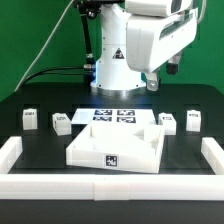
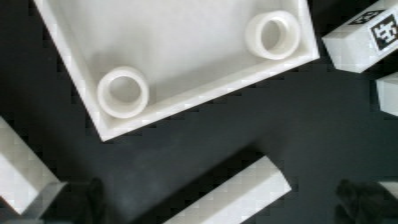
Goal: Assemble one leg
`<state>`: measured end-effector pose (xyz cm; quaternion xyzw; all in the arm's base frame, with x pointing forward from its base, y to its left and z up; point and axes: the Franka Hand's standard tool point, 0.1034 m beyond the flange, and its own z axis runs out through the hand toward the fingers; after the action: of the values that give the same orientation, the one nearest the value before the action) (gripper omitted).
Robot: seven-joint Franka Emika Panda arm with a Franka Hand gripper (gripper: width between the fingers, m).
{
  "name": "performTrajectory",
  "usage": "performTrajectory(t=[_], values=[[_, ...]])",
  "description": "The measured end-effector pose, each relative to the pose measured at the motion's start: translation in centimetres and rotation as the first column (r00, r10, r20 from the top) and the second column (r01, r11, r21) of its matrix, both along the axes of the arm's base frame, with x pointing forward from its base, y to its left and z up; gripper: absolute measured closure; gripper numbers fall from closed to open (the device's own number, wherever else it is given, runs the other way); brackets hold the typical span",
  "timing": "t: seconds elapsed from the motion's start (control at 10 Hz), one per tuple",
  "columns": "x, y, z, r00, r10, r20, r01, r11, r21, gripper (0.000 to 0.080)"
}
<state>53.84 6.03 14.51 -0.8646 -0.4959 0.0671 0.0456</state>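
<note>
Four small white legs with tags stand on the black table in the exterior view: two on its left (image 1: 30, 119) (image 1: 62, 123) and two on its right (image 1: 167, 121) (image 1: 191, 119). The large white tray-like piece (image 1: 115, 150) lies in front of them. My gripper (image 1: 168, 72) hangs high above the table on the exterior view's right, away from every part. In the wrist view the gripper (image 2: 217, 205) is open and empty, with its dark fingers (image 2: 63, 200) far apart. That view shows the tray-like piece (image 2: 178, 50) with two round sockets, one tagged leg (image 2: 365, 35) and the edge of another leg (image 2: 388, 95).
The marker board (image 1: 112, 115) lies behind the tray-like piece. White rails border the table on the left (image 1: 10, 150), right (image 1: 212, 155) and front (image 1: 110, 187). In the wrist view a white rail (image 2: 240, 195) lies far below the fingers. The robot base stands at the back.
</note>
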Motion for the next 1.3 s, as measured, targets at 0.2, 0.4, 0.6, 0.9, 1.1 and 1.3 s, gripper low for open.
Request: performTrajectory(t=[0.2, 0.4, 0.6, 0.9, 1.1, 1.3], values=[[0.0, 0.0, 0.0, 1.000, 0.000, 0.000, 0.000, 1.000, 0.000, 0.0150], [0.0, 0.0, 0.0, 1.000, 0.000, 0.000, 0.000, 1.000, -0.001, 0.0150], [0.0, 0.0, -0.1, 1.000, 0.000, -0.001, 0.000, 1.000, -0.001, 0.0150], [-0.1, 0.0, -0.2, 1.000, 0.000, -0.001, 0.000, 1.000, -0.001, 0.0150], [-1.3, -0.1, -1.5, 0.996, 0.050, 0.075, -0.050, 0.999, 0.009, 0.0150], [-3.6, -0.6, -3.4, 0.985, 0.107, 0.133, -0.110, 0.994, 0.013, 0.0150]])
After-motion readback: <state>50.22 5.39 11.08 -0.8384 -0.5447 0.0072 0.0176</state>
